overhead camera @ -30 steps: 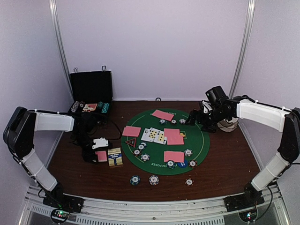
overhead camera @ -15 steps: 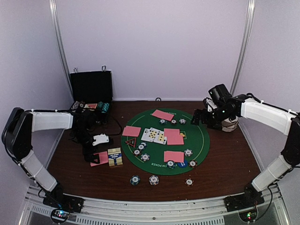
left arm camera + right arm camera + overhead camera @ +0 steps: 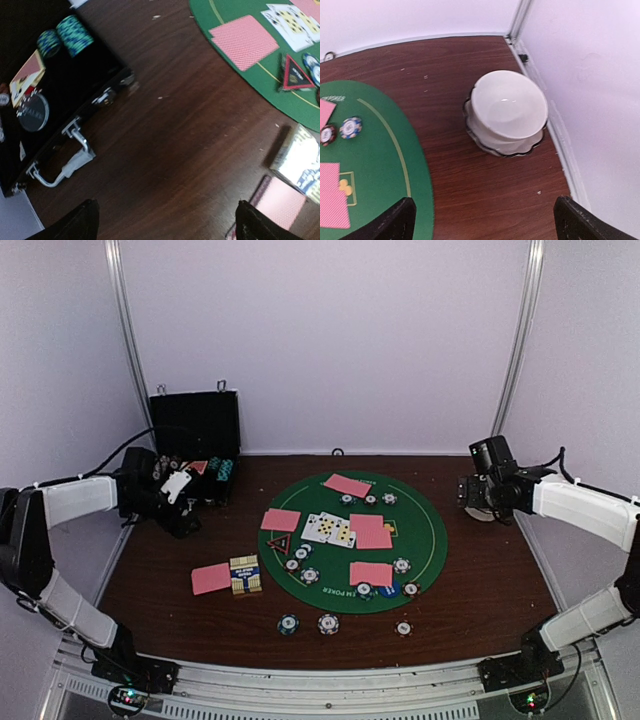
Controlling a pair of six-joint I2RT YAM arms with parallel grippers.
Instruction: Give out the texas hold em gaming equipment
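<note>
Nearest the arm bases, three small round stripe-edged poker chips [image 3: 328, 623] sit in a loose row on the dark brown wooden table [image 3: 480, 590], just off the near rim of the round green felt mat [image 3: 425, 530]. Left of them a pink-backed deck of cards lies face down on the bare wood, just beside a small blue-and-gold card box [image 3: 245, 574].

On the mat, four pairs of pink-backed cards [image 3: 371, 574] lie face down at the near, left, middle and far parts, with three face-up cards [image 3: 329, 529] in the centre. A black-red triangle marker [image 3: 279, 542] rests by the mat's left edge. A cluster of chips sits just in front of it, others ring the nearest pair, and three line the far side.

The left gripper [image 3: 165, 227] hangs over the wood left of the mat, its fingers [image 3: 75, 225] spread wide with nothing between them. Beyond it the open black hard case [image 3: 195, 430] stands at the back left, holding teal chip stacks [image 3: 65, 37] and a card.

The right gripper [image 3: 485, 220] hovers off the mat's right side, its fingers likewise parted and empty. Just past it, a stack of white bowls [image 3: 509, 110] on a dark-rimmed dish sits near the far right corner
</note>
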